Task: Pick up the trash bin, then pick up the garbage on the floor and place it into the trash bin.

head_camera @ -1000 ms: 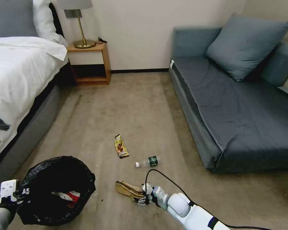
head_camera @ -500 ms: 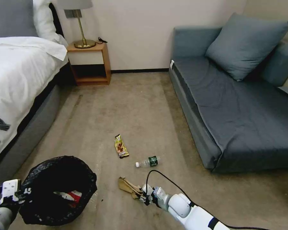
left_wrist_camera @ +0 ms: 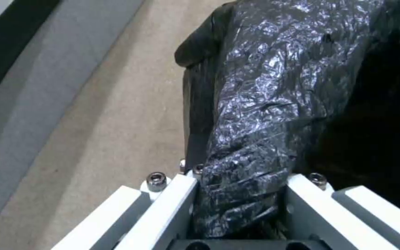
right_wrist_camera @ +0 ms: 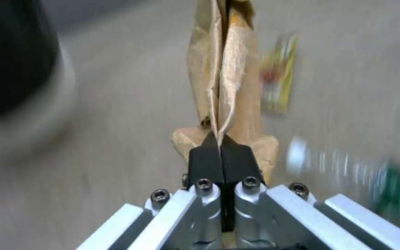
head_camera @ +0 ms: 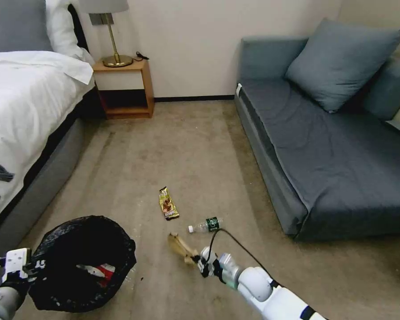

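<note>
The trash bin point(head_camera: 80, 262), lined with a crinkled black bag point(left_wrist_camera: 255, 114), hangs at the lower left with my left gripper point(head_camera: 20, 266) shut on its rim. A red-white snack packet point(head_camera: 100, 270) lies inside it. My right gripper point(head_camera: 196, 260) is shut on the crumpled tan paper bag point(head_camera: 180, 246) point(right_wrist_camera: 225, 80), which is lifted off the floor point(head_camera: 186, 146). The clear bottle with a green label point(head_camera: 205, 225) and the gold-brown snack wrapper point(head_camera: 168, 203) lie on the carpet just beyond it.
A bed point(head_camera: 26, 102) runs along the left. A wooden nightstand point(head_camera: 124, 86) with a lamp point(head_camera: 106, 31) stands at the far wall. A grey-blue sofa point(head_camera: 333, 142) fills the right side. A black cable point(head_camera: 235, 242) loops over my right wrist.
My right gripper has raised the paper bag off the carpet and swung it upward and away. The bin has shifted slightly toward the middle.
</note>
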